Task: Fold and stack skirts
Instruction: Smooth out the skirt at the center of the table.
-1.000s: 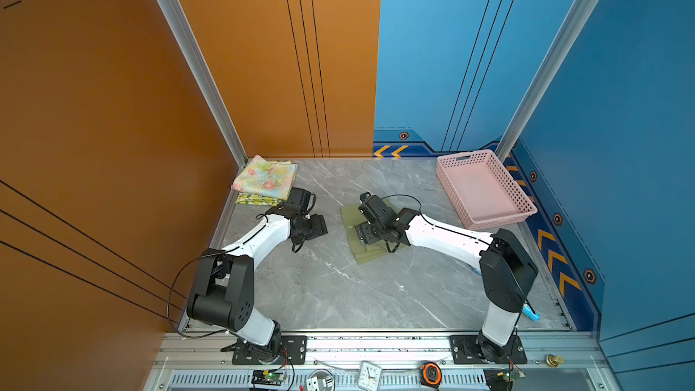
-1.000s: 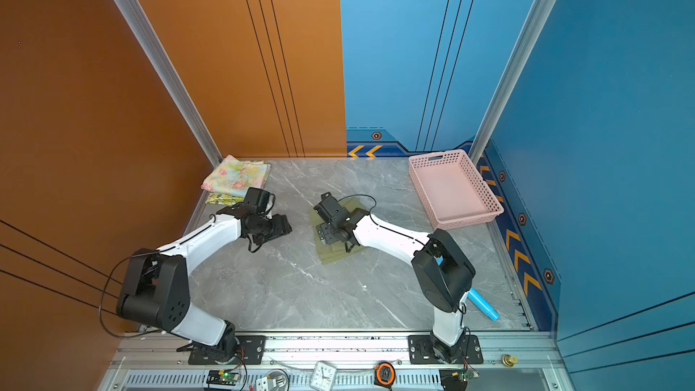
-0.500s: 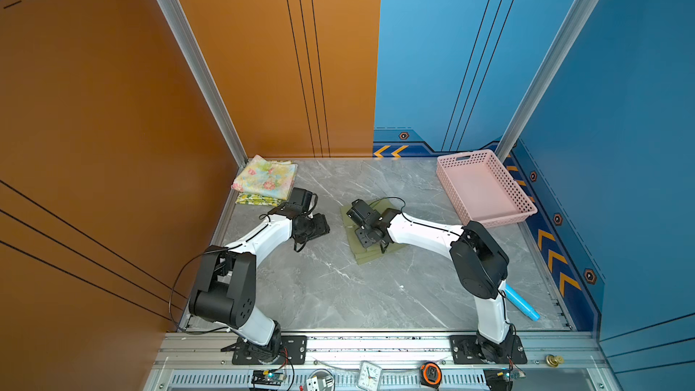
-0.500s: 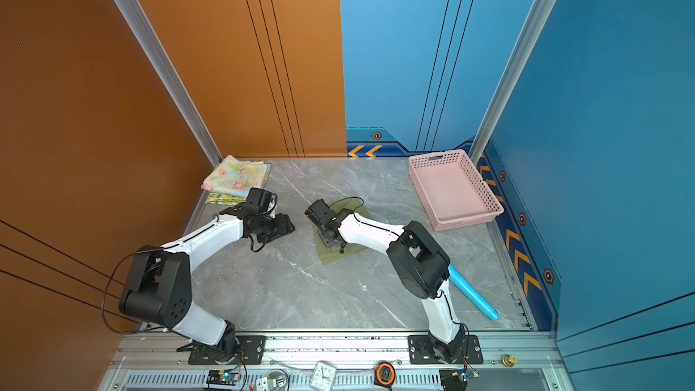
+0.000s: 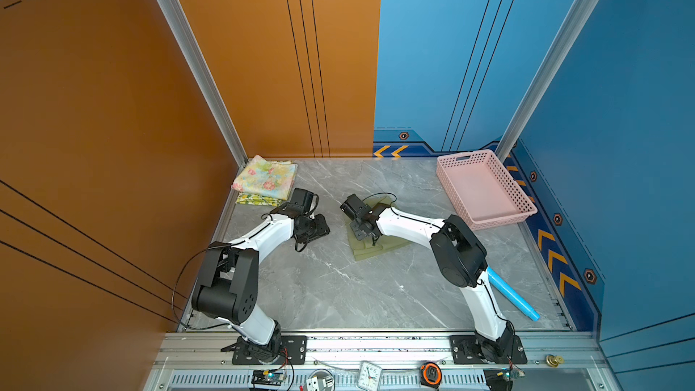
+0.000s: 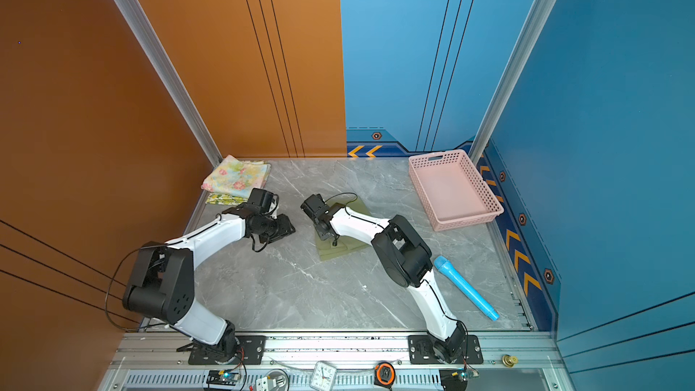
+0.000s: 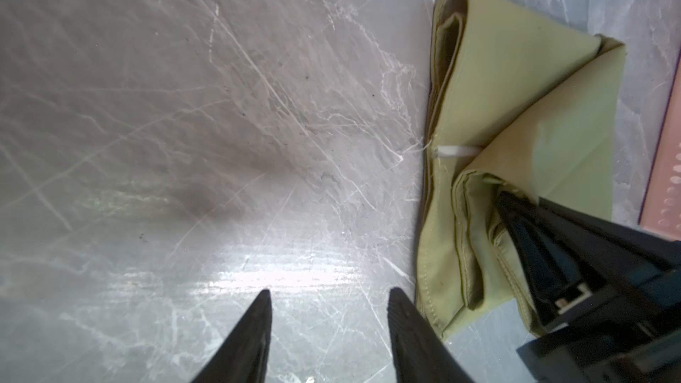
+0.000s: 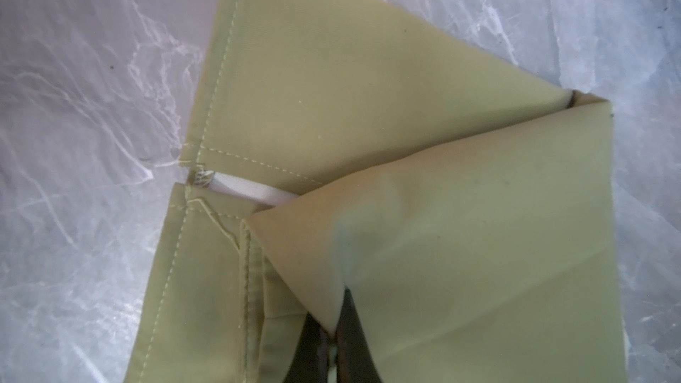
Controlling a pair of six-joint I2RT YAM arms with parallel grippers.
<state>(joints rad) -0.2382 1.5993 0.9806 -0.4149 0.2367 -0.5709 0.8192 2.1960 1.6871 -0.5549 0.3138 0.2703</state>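
The olive green skirt (image 5: 378,248) (image 6: 340,250) lies folded on the marble near the middle. My right gripper (image 8: 333,326) is shut on a fold of it (image 8: 368,86), with cloth pinched between the fingers (image 7: 516,215). My left gripper (image 7: 328,292) (image 5: 319,225) is open and holds nothing. It hovers over bare marble just left of the olive skirt's edge (image 7: 442,252). At the back left corner the pastel flowered skirt (image 5: 265,178) (image 6: 235,176) lies folded on top of the lemon-print skirt (image 5: 257,200) (image 6: 222,199).
A pink perforated basket (image 5: 500,216) (image 6: 466,220) stands at the back right and holds nothing. A blue tube (image 5: 511,297) lies near the right arm's base. Walls close in the back and both sides. A clock (image 5: 368,376) and a tape measure (image 5: 430,372) sit on the front rail.
My right gripper has closed on the olive skirt's fold, and the right arm's elbow has swung left, uncovering the blue tube. The left gripper's fingers have drawn closer together.
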